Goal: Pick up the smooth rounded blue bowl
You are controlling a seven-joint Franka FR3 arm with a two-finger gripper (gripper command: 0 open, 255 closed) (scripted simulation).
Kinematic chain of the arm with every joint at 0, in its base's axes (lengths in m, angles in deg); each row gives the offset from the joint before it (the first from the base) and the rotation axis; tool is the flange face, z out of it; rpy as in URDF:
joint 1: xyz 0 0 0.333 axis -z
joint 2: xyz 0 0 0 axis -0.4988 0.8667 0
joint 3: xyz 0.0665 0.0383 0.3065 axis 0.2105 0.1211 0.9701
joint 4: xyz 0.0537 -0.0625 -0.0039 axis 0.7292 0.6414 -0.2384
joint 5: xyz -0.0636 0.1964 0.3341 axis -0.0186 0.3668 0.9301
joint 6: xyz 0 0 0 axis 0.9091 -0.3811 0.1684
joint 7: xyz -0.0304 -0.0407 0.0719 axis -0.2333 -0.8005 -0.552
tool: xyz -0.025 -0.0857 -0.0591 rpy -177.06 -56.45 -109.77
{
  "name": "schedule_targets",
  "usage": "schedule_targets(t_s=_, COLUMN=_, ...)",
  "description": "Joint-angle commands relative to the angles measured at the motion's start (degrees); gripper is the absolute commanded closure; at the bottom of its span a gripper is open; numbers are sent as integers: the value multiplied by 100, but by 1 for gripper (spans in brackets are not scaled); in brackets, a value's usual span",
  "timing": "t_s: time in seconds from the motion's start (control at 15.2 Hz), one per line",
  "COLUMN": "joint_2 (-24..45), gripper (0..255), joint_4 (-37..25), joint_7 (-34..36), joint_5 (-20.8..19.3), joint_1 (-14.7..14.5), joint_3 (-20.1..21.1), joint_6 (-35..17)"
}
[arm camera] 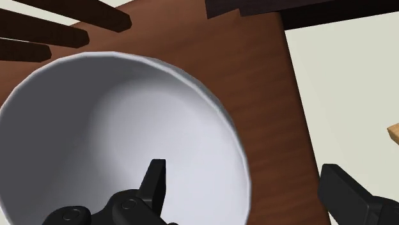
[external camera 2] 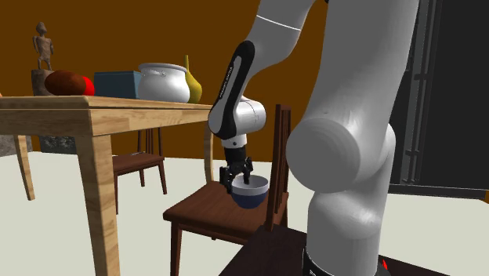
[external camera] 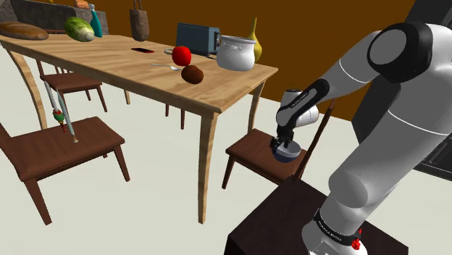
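The bowl (external camera 2: 250, 194) sits at the seat of a dark wooden chair (external camera 2: 202, 213) that stands just beside the robot's stand, close to the corner of the light wooden table (external camera 2: 117, 114). The second exterior view shows its outside as deep blue and its inside as white, and it seems to rest on the seat, towards the chair's backrest (whether its base actually touches the wood is hard to judge from these angles). The arm bends down from the stand, with the black gripper (external camera 2: 237, 177) pointing nearly straight down over the bowl's rim. In the wrist view the gripper (arm camera: 243, 167) is spread wide and grasps nothing. One finger hangs inside the bowl (arm camera: 96, 128) over its pale inner wall, and the other is outside and well clear of the rim, above the pale floor. The rim therefore lies between the two fingers, and neither touches it. In the shoulder view the gripper (external camera: 283, 143) covers part of the bowl (external camera: 290, 153), which lies over the chair (external camera: 250, 153). On the table (external camera: 109, 59) behind stand a white lidded pot (external camera: 235, 52), a red round thing (external camera: 182, 55) and a brown one (external camera: 192, 74), all well apart from the bowl
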Motion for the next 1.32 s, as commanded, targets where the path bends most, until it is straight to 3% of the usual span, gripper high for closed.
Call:
schedule_targets(t_s=0.0, joint_2=227, gripper=0, joint_4=18, joint_7=-6, joint_5=37, joint_1=-8, joint_3=-7, joint_6=-247)
schedule_targets(t_s=0.13, joint_2=227, gripper=0, joint_4=18, joint_7=-6, joint_5=36, joint_1=-6, joint_3=-6, joint_6=-247)
schedule_targets(t_s=0.2, joint_2=222, gripper=255, joint_4=16, joint_7=-5, joint_5=37, joint_1=-6, joint_3=-5, joint_6=-239)
schedule_targets(t_s=0.79, joint_2=227, gripper=255, joint_4=18, joint_7=-6, joint_5=37, joint_1=-6, joint_3=-6, joint_6=-247)
schedule_targets(t_s=1.25, joint_2=-368, gripper=255, joint_4=-68, joint_7=5, joint_5=-36, joint_1=2, joint_3=24, joint_6=428)
